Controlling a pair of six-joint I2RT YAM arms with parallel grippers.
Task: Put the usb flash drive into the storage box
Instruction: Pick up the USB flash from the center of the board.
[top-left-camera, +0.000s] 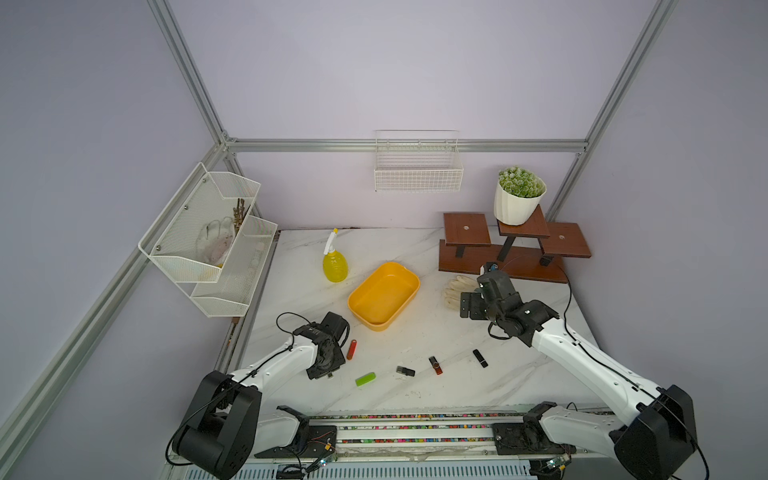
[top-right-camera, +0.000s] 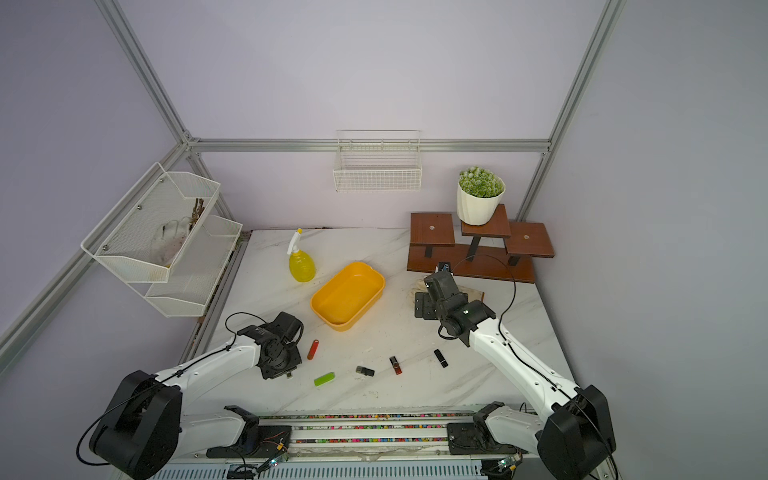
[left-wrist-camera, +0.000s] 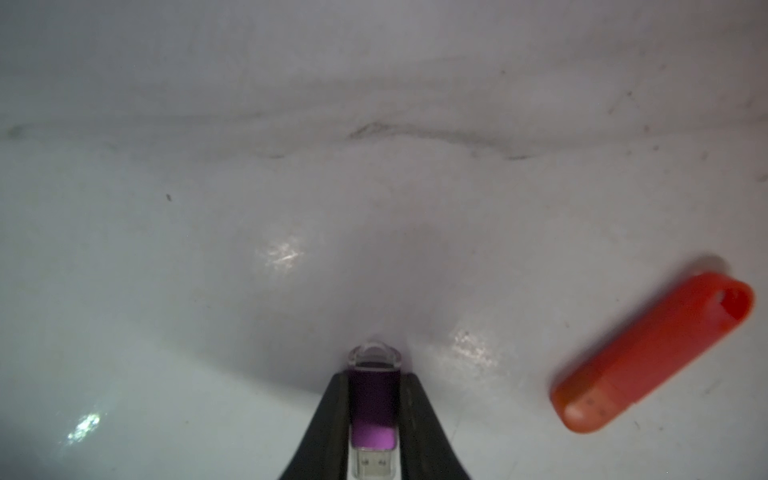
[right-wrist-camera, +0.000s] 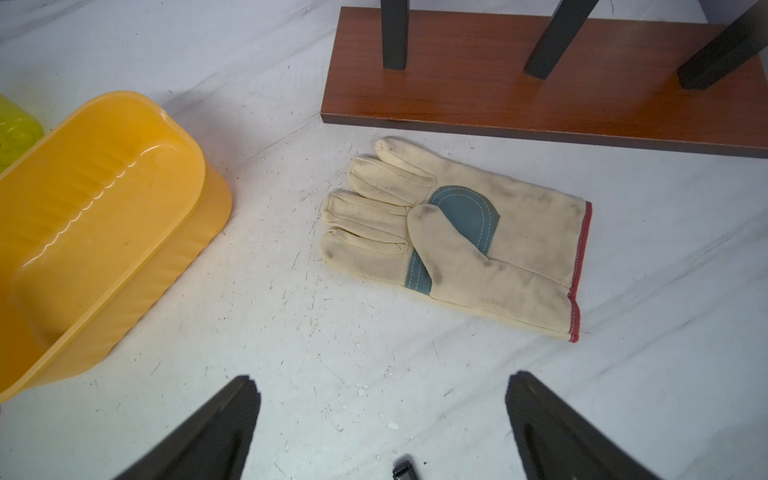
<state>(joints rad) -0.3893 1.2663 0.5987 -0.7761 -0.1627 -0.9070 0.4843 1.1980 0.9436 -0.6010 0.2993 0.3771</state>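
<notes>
A purple usb flash drive (left-wrist-camera: 374, 399) with a clear end and a bare metal plug sits between the black fingers of my left gripper (left-wrist-camera: 374, 374), which is shut on it just above the marble table. In both top views that gripper (top-left-camera: 326, 371) (top-right-camera: 282, 371) points down at the table's front left, near a red drive (top-left-camera: 351, 349) (left-wrist-camera: 652, 353). The storage box (top-left-camera: 384, 297) (top-right-camera: 347, 296) (right-wrist-camera: 104, 208), a shallow yellow tub, stands mid-table with nothing in it. My right gripper (right-wrist-camera: 382, 382) (top-left-camera: 470, 305) hangs open by the work glove to the right of the tub.
Several more drives lie along the front: green (top-left-camera: 365, 379), black (top-left-camera: 405, 371), black-red (top-left-camera: 435, 365), black (top-left-camera: 480, 358). A work glove (right-wrist-camera: 457, 241) lies by a wooden stand (top-left-camera: 511, 253) with a potted plant (top-left-camera: 519, 199). A yellow spray bottle (top-left-camera: 335, 262) stands to the left of the tub, toward the back.
</notes>
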